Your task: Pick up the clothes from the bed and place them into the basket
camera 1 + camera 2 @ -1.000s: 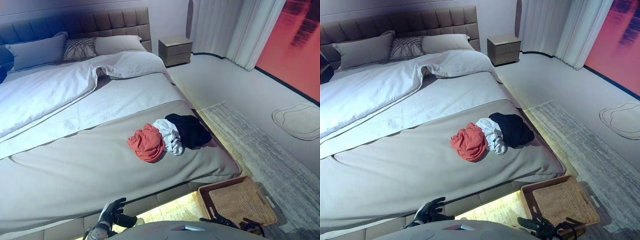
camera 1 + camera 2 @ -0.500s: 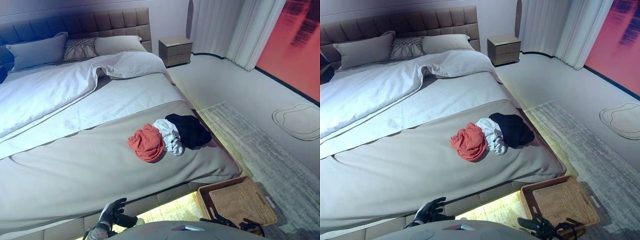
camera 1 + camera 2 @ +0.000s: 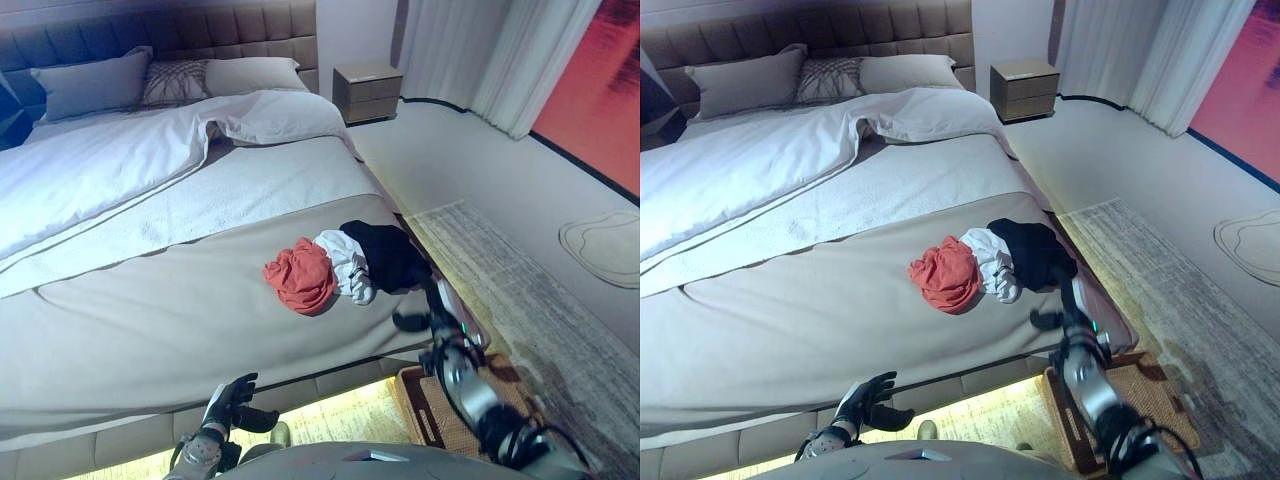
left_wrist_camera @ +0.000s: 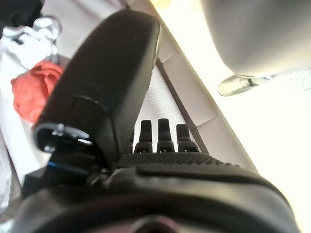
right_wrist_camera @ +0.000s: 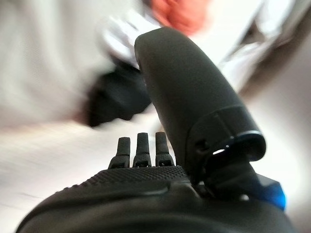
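Observation:
A red cloth (image 3: 300, 278), a white cloth (image 3: 346, 262) and a black cloth (image 3: 386, 254) lie bunched together on the grey bed (image 3: 150, 320) near its front right corner. My right hand (image 3: 434, 318) is raised at that corner, just short of the black cloth, fingers straight and empty. Its wrist view shows the black cloth (image 5: 116, 99) past the straight fingers (image 5: 138, 145). The woven basket (image 3: 1155, 395) stands on the floor by the bed's corner, partly hidden by my right arm. My left hand (image 3: 232, 402) hangs low by the bed's front edge, open and empty.
A white duvet (image 3: 120, 160) and pillows (image 3: 90, 85) cover the far half of the bed. A nightstand (image 3: 368, 90) stands by the headboard. A grey rug (image 3: 530, 300) and a pale round mat (image 3: 605, 245) lie on the floor to the right.
My right arm has risen from low beside the basket to the bed's front right corner, close to the black cloth. The camera has shifted a little. My left hand has stayed put.

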{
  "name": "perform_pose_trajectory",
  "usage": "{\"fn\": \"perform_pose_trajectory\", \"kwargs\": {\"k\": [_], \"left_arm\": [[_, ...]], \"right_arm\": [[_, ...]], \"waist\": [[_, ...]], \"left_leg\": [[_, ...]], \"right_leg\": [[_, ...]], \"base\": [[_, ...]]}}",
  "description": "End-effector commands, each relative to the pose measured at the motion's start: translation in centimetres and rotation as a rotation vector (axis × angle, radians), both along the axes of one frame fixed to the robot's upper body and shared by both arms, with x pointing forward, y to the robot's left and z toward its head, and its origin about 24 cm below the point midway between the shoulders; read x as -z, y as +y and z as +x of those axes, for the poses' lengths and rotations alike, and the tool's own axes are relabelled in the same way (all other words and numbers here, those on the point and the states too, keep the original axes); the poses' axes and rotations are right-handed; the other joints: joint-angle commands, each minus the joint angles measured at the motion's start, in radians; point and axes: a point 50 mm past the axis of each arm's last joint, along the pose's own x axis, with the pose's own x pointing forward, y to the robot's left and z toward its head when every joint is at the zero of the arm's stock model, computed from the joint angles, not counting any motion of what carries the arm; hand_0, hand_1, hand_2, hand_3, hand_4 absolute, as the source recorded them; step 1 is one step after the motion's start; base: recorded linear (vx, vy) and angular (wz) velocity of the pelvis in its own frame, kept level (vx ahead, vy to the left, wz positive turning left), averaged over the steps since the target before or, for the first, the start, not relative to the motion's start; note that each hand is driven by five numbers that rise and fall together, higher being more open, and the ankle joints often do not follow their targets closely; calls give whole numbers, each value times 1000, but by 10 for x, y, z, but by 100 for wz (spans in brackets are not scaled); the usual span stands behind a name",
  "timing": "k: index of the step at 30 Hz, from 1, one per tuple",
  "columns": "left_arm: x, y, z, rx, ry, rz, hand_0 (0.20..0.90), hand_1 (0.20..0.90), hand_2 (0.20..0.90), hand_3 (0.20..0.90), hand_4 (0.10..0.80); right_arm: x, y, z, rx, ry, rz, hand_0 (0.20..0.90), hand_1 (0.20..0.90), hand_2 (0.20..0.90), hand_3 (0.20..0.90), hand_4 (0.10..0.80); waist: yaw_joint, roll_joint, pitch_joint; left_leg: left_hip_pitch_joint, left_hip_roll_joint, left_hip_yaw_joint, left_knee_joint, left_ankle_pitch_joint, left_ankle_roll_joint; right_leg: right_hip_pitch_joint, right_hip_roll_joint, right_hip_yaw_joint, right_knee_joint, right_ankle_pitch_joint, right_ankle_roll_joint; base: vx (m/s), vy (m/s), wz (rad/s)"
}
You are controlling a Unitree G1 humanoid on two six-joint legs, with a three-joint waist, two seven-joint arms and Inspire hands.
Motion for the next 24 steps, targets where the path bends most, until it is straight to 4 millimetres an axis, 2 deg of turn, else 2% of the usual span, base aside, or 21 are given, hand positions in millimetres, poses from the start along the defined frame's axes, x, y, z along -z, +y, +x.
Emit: {"fn": "perform_pose_trajectory", "kwargs": {"k": [1, 4, 10, 13, 15, 16, 19, 22, 23, 24], "left_arm": [[-31, 17, 59, -40, -247, 10, 900, 900, 900, 900, 800], [-38, 20, 66, -19, -289, 37, 900, 900, 900, 900, 800], [-56, 27, 86, -36, -388, 37, 900, 900, 900, 900, 800], [-84, 21, 111, 15, -546, 2, 900, 900, 900, 900, 800], [-110, 16, 134, 25, -689, -20, 900, 900, 900, 900, 800], [-113, 16, 136, 22, -710, -22, 900, 900, 900, 900, 800], [-140, 16, 151, -42, -861, -65, 900, 900, 900, 900, 800], [-158, 17, 152, -52, -965, -80, 900, 900, 900, 900, 800], [-165, 17, 152, -46, -997, -88, 900, 900, 900, 900, 800], [-169, 16, 151, -35, -1020, -94, 900, 900, 900, 900, 800]], "right_arm": [[-100, 16, 60, -120, -354, -208, 900, 900, 900, 900, 800], [-138, 20, 78, -139, -430, -301, 900, 900, 900, 900, 800], [-178, 27, 94, -231, -476, -442, 900, 900, 900, 900, 800], [-218, 26, 106, -242, -501, -584, 900, 900, 900, 900, 800], [-246, 18, 114, -185, -520, -665, 900, 900, 900, 900, 800], [-250, 18, 115, -181, -521, -668, 900, 900, 900, 900, 800], [-265, 18, 120, -159, -516, -715, 900, 900, 900, 900, 800], [-270, 15, 123, -130, -490, -744, 900, 900, 900, 900, 800], [-272, 12, 124, -119, -478, -750, 900, 900, 900, 900, 800], [-273, 9, 124, -112, -467, -754, 900, 900, 900, 900, 800]], "waist": [[32, -41, 33], [57, -41, 43], [98, -34, 58], [141, -17, 94], [164, 3, 167], [166, 5, 177], [193, 23, 267], [222, 32, 320], [235, 33, 342], [242, 37, 353]], "left_leg": [[106, -22, 3, 7, -184, 6], [90, -19, -14, 7, -173, 2], [59, -20, -54, 7, -151, -4], [-16, -25, -101, 46, -128, -8], [-129, -45, -137, 163, -133, -11], [-147, -49, -141, 181, -134, -11], [-272, -81, -156, 345, -164, -11], [-367, -106, -164, 471, -200, -1], [-388, -116, -162, 521, -235, 3], [-413, -125, -162, 551, -243, 8]], "right_leg": [[38, -15, -44, 25, -84, -23], [26, -16, -59, 40, -91, -28], [9, -17, -89, 66, -107, -39], [-65, -23, -130, 170, -147, -62], [-162, -44, -152, 294, -185, -84], [-178, -48, -153, 311, -189, -86], [-283, -78, -154, 469, -237, -106], [-365, -101, -156, 603, -278, -123], [-386, -110, -146, 659, -312, -123], [-411, -118, -146, 695, -321, -125]], "base": [[-5, -17, 8], [-2, 0, 14], [34, 24, 23], [-64, 70, 28], [-272, 124, 38], [-253, 116, 31], [-149, 71, 31], [-13, 32, 22], [49, 10, 26], [46, 16, 15]]}}
